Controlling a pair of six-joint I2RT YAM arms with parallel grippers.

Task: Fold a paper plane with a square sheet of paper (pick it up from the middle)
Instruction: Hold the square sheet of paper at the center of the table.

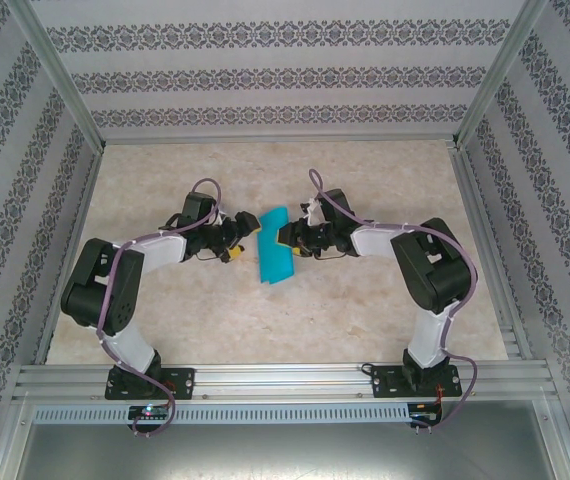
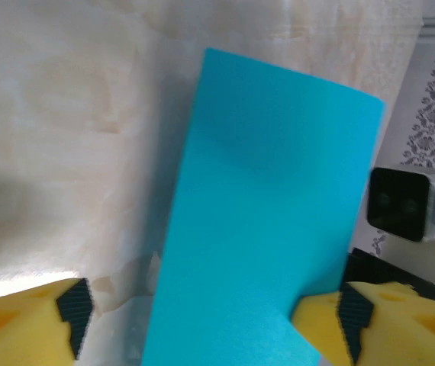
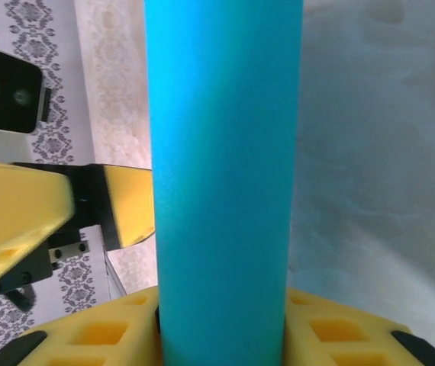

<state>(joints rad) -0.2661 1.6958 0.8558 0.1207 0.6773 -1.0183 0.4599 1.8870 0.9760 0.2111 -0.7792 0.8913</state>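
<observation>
Square sheet of paper (image 1: 273, 250) stands between left gripper (image 1: 239, 245) and right gripper (image 1: 288, 238).

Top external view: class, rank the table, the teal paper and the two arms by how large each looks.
1. table, largest.
2. left arm and right arm: these look alike, so they are not ranked against each other.
3. teal paper, smallest.

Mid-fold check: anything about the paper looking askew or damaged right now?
The square sheet of paper looks bowed into a curve, not flat, and sits tilted between the grippers. The right gripper pinches it; the left gripper stands open around it. No tear shows.
</observation>
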